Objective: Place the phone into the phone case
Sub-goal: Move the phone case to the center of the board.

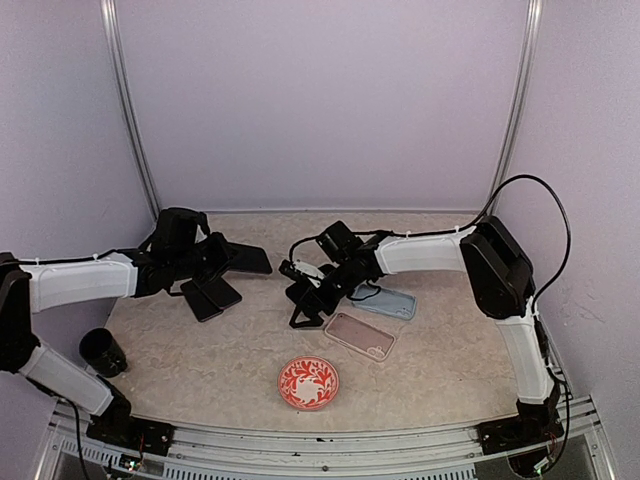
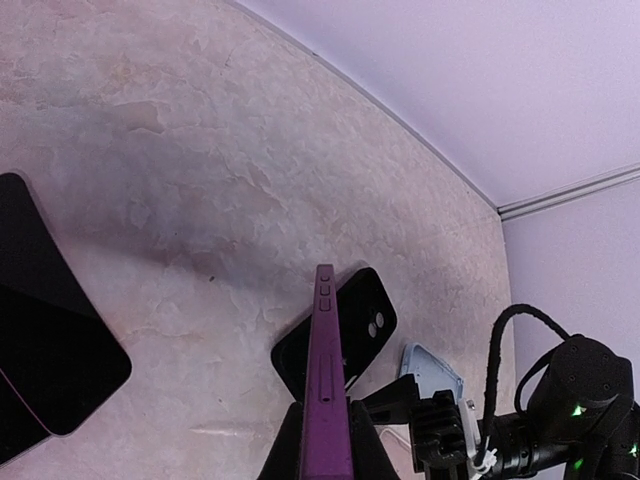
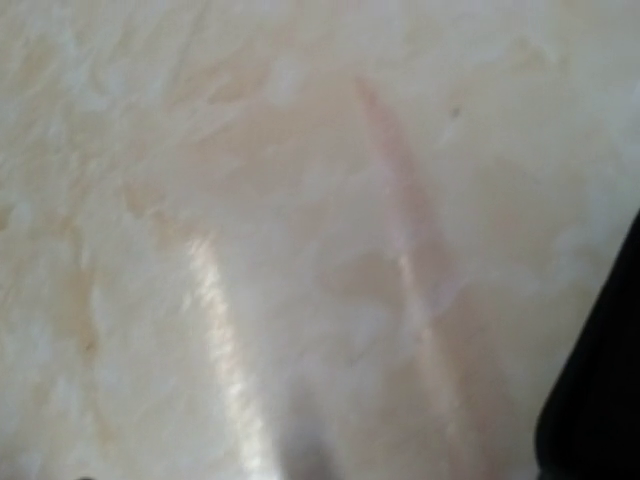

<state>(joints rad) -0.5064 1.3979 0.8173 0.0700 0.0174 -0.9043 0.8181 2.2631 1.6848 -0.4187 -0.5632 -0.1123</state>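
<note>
Edgewise, phone (image 2: 324, 370) (left tool (image 2: 325, 445) half-cropped)

This is a robot lab test cell, not a home or shop. A left arm (image 1: 75, 280) and a right arm (image 1: 430, 250), white and black, stand on an aluminium rail (image 1: 330, 445) at the near edge of a marble-patterned bench (image 1: 200, 360). Plain lilac walls (image 1: 320, 100) close in three sides. Metal poles (image 1: 132, 120) rise in the back corners. A black cable (image 1: 527, 177) loops bare over the right arm.
</note>
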